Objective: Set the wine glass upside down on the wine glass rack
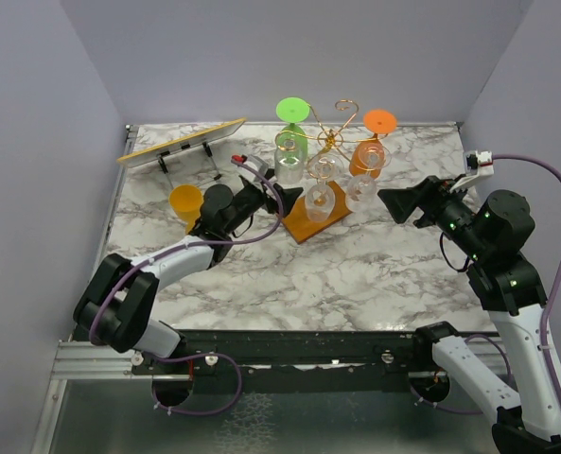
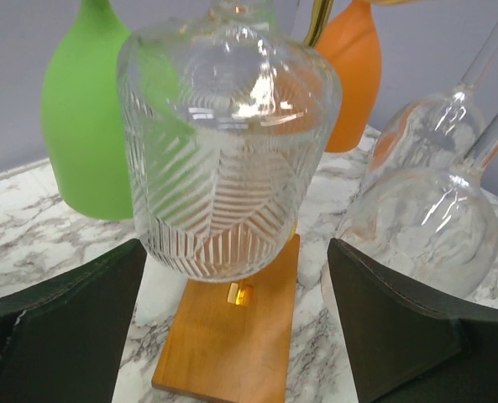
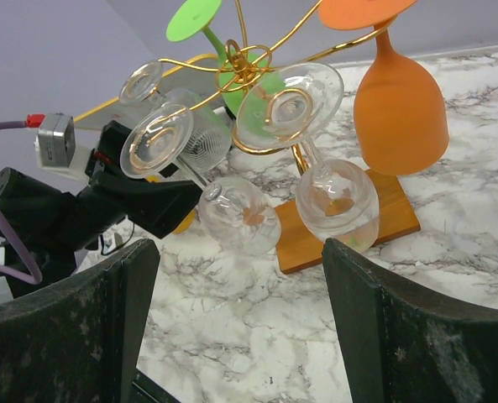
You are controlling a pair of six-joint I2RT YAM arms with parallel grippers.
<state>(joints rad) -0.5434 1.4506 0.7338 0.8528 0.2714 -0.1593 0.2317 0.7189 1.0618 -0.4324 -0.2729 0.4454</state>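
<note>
The wine glass rack (image 1: 332,140), gold wire on an orange-brown base (image 1: 310,223), stands at the back middle of the table. Several glasses hang on it upside down: a green one (image 2: 85,126), an orange one (image 2: 353,75), a ribbed clear one (image 2: 232,151) and two smooth clear ones (image 2: 425,227). My left gripper (image 2: 236,273) is open and empty. It sits just in front of the ribbed glass and does not touch it. My right gripper (image 3: 240,285) is open and empty, right of the rack (image 3: 249,63), with the smooth clear glasses (image 3: 240,214) ahead of it.
A tilted yellow-edged board on legs (image 1: 181,142) stands at the back left. An orange cup (image 1: 185,201) stands beside my left arm. Grey walls close in the marble table (image 1: 356,274) on three sides.
</note>
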